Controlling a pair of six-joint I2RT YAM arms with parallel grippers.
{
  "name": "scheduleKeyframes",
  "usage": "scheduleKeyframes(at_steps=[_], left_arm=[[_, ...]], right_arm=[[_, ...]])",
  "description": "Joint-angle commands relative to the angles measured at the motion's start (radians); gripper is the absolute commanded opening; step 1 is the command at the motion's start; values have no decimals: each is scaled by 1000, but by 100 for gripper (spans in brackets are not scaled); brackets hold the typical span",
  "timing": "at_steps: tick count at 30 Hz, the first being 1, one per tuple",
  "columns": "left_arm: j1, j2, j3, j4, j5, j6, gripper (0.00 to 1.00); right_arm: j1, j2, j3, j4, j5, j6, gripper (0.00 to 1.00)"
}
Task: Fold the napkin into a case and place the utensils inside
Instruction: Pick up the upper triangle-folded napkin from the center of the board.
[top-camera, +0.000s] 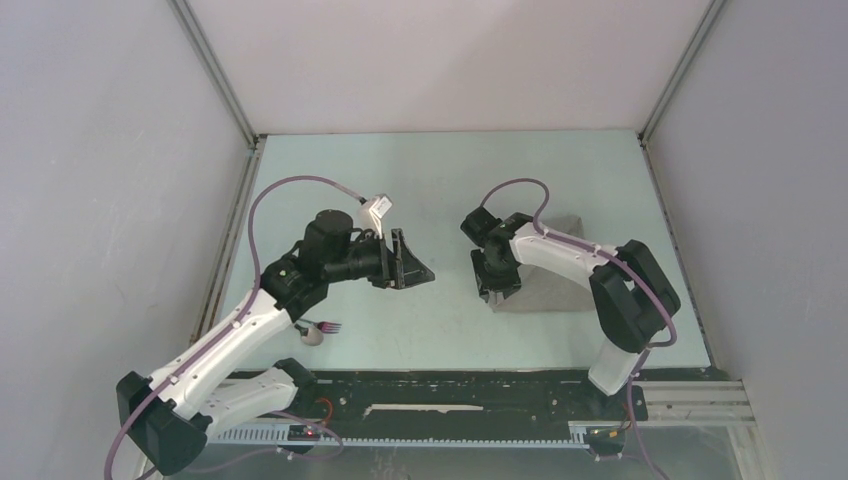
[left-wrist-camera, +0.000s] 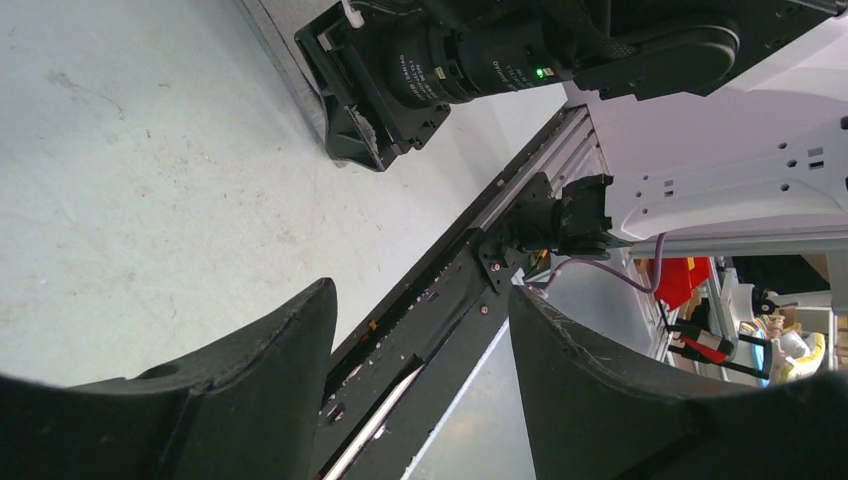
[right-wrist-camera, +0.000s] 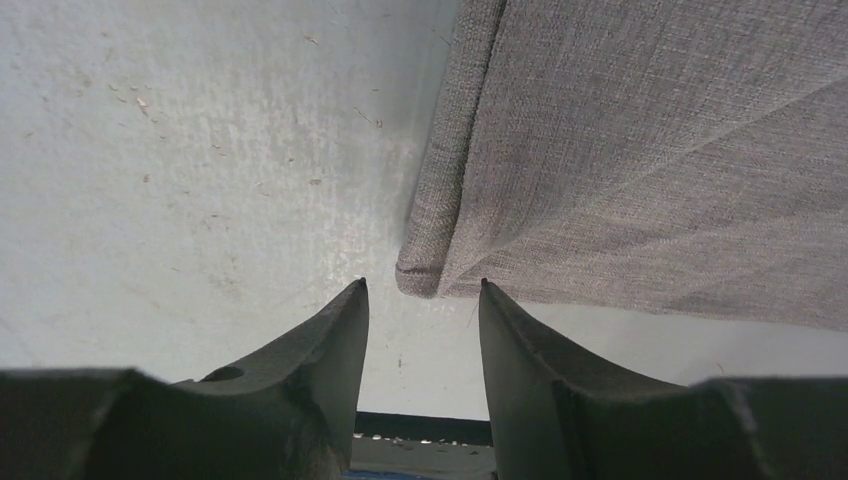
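The napkin (top-camera: 548, 292) lies folded flat in a layered grey rectangle right of centre, partly under my right arm. My right gripper (top-camera: 497, 288) is open at its near-left corner. In the right wrist view the folded corner of the napkin (right-wrist-camera: 640, 150) sits just beyond the gap of the open gripper (right-wrist-camera: 422, 285), which holds nothing. The utensils (top-camera: 322, 331), a spoon and a fork with dark handles, lie on the table at the near left, partly hidden under my left arm. My left gripper (top-camera: 412, 262) is open and empty above the table's middle, as its wrist view (left-wrist-camera: 420, 290) shows.
A black rail (top-camera: 470, 400) runs along the table's near edge. Grey walls close in the left, right and back sides. The right arm's black joint (left-wrist-camera: 400, 70) shows in the left wrist view.
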Motion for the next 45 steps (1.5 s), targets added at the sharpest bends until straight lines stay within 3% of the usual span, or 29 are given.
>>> scheduleKeyframes(at_steps=[1,5,25,31,37,42,45], left_arm=[[14,-21,-15,4,19,30,69],[20,-22,-18,4,23,32,69],[51,-21,-28,4,38,37,69],[64,-17,-35,1,37,39,69],[109,-14,-71,23,15,-1,71],[174,5,-148,125,-1,-128,74],[203,43,-234,288,29,-290,75]], right_arm=[[10,27,38,0,19,-21,51],[9,56,43,3,24,-31,47],[-6,182,29,55,46,-90,50],[-9,175,-49,144,63,-100,31],[9,106,-90,210,138,-143,1],[31,9,-112,250,103,-183,0],[30,-58,-128,256,68,-167,0]])
